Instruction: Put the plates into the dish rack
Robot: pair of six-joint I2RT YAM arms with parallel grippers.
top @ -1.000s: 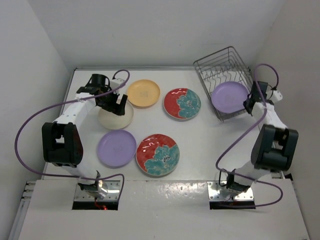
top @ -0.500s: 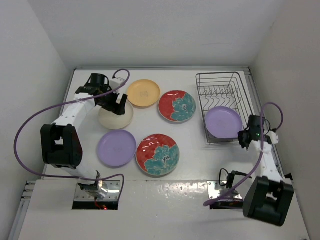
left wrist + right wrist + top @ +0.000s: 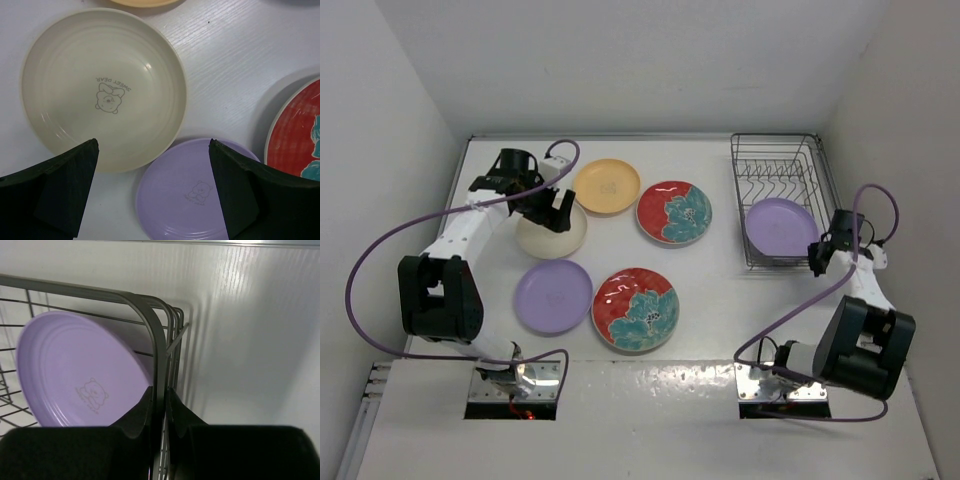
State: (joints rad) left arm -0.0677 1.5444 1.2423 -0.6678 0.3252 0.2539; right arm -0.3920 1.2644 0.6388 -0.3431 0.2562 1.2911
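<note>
A white tabletop (image 3: 720, 290) with a fine, streaky wood-grain texture sits inside a plain white enclosure made up of a left wall (image 3: 370, 130), a back wall (image 3: 640, 70) and a right wall (image 3: 910, 100). A glossy white panel (image 3: 650, 420) borders the tabletop's near edge.

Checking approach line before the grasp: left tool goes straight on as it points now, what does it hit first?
The left tool would most likely meet the cream plate near its rim, framed between its open jaws; the lilac plate lies just beside it, depth unclear.
</note>
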